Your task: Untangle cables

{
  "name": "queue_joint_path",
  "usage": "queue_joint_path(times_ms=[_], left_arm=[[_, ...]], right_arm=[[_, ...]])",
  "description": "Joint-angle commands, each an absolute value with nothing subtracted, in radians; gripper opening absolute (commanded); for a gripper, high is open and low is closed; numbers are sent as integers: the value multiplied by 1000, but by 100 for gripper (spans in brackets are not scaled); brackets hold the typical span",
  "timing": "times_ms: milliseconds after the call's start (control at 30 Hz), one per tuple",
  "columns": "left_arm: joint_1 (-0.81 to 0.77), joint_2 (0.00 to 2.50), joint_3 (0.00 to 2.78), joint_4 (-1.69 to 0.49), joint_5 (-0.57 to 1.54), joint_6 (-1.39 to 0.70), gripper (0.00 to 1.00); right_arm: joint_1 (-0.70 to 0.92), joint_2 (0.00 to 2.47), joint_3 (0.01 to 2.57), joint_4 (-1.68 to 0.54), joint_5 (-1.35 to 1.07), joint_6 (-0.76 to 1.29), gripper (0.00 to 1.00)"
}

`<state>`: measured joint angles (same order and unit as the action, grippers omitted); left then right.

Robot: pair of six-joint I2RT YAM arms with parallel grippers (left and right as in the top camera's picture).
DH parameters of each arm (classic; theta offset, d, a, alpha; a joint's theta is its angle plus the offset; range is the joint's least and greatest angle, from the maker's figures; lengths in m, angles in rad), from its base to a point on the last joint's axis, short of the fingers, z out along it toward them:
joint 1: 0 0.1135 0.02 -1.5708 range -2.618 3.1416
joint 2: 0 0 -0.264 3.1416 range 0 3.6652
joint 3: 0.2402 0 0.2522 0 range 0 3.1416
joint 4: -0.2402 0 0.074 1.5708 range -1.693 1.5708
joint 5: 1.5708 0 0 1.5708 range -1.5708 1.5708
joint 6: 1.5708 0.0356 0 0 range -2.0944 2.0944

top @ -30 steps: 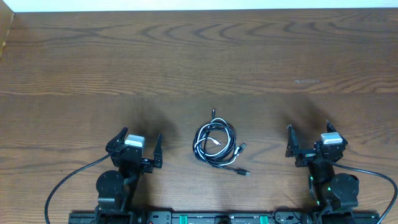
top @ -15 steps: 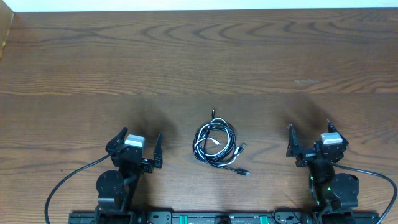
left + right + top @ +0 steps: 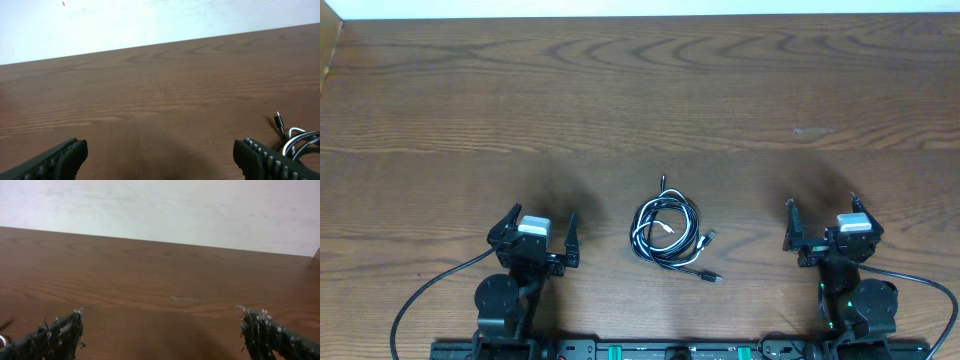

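Wooden table [image 3: 620, 100], coiled cables [image 3: 666, 232] (strands indistinct)

The counter [image 3: 640, 90] is bare wood over its whole far half, so a pincer can pass there freely up to the white wall [image 3: 640, 8] at the far edge. The only obstacle on the surface is the small coil of cables [image 3: 667, 232]. It lies in the near middle, between the left pincer [image 3: 541, 218] and the right pincer [image 3: 821, 205], and apart from both. Open wood lies on each side of the coil. Both pincers have their jaws spread wide, with nothing between them. At the near edge the arm bases [image 3: 500, 298] take up the room.
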<state>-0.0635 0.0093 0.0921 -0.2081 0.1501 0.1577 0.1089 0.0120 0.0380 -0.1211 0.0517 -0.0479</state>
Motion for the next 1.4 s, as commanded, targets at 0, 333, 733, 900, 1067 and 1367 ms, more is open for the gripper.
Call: queue_joint_path(times_ms=[0,333,733,900,1067,1367], left_arm=[[-62,5,75,-192,147,163,98],[-62,95,151,-44,324,57,98],[-63,772,696,16,595,-136,98],[-63,956,848,17,727,-199,98],[-63,998,857,1,760,-242,98],[-63,999,857,-173,643,-150,98]], right_arm=[[115,6,30,-107,41,-36,99],[116,11,67,26,-97,12,99],[119,360,410,-27,-263,204,99],[119,615,756,-246,-384,197,99],[119,782,1010,-495,-419,32,99],[119,977,1030,-625,-417,101,99]])
